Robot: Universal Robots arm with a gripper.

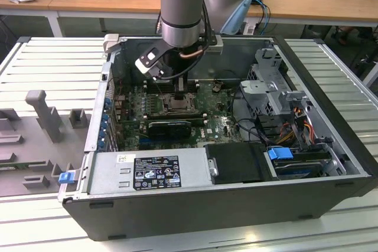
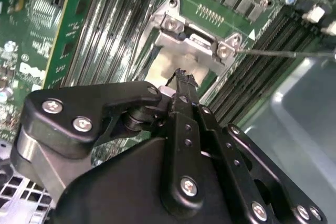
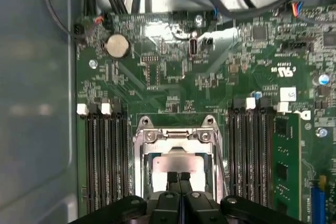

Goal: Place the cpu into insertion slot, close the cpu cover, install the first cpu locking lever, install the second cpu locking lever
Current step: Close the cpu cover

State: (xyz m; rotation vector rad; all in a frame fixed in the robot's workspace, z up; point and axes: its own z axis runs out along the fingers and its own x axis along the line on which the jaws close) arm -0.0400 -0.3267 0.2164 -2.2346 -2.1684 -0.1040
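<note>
The arm (image 1: 182, 4) is a thick grey tube with pale blue joint covers, and a thin copper-coloured cable (image 1: 190, 53) curves beside its wrist. The gripper (image 2: 185, 77) is matt black, made of rounded link plates which are fastened with silver screws (image 2: 189, 186). Its narrow fingertips (image 2: 192, 81) carry small teeth.
</note>
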